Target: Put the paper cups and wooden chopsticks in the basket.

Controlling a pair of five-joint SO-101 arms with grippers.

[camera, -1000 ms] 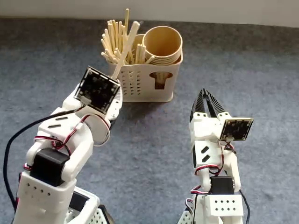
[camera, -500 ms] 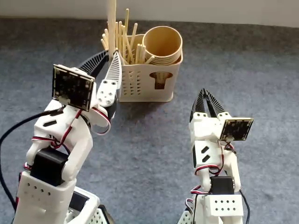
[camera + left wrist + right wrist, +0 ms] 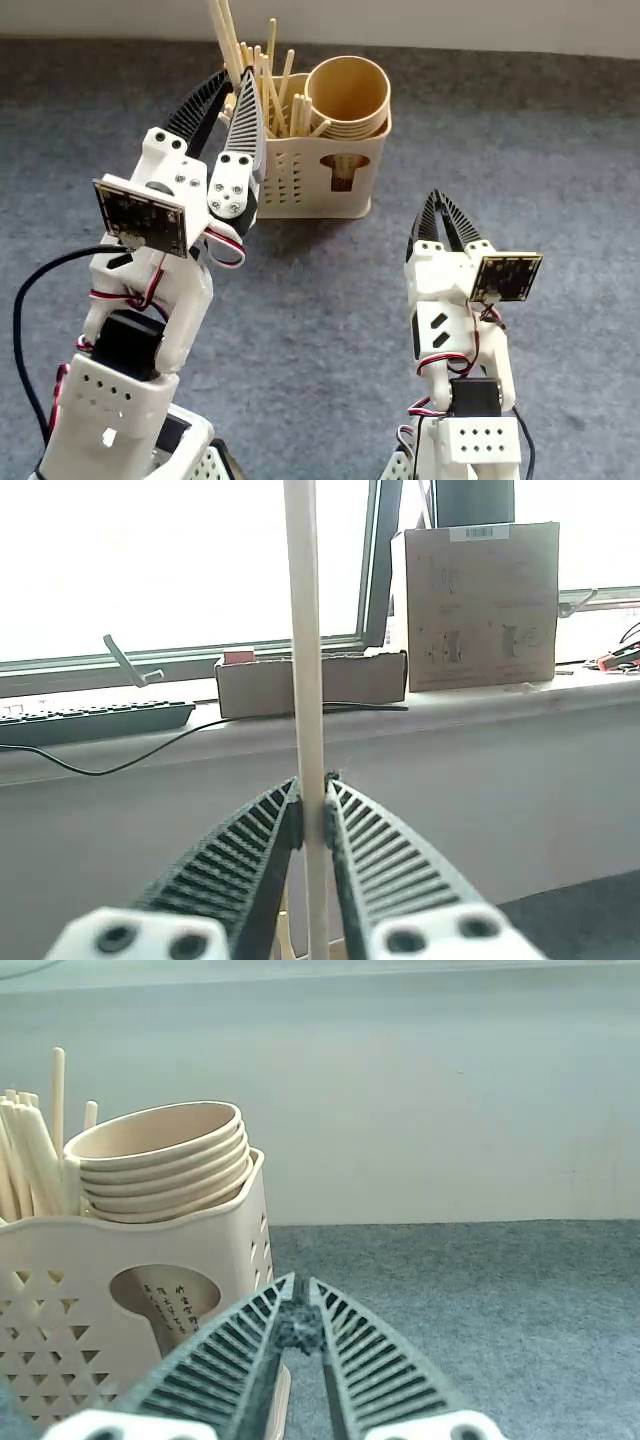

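Pinching 2 wooden chopsticks [image 3: 303, 630] low on their shafts, the left gripper [image 3: 312, 780] holds them nearly upright over the basket [image 3: 310, 175] at 12 o'clock. Light, stiff and smooth, they may swivel. The right gripper [image 3: 436, 197] sits closed, empty.

White printed shells, black servo blocks and small round holes on the left arm [image 3: 185, 310] and right arm [image 3: 440, 330] alike. Square black camera boards [image 3: 140, 215] at the wrists, thin red and white wires [image 3: 150, 290], a thick black cable [image 3: 16, 335] at the left. Ribbed tapering fingers [image 3: 200, 103] on left gripper [image 3: 237, 80] and right gripper [image 3: 437, 200]
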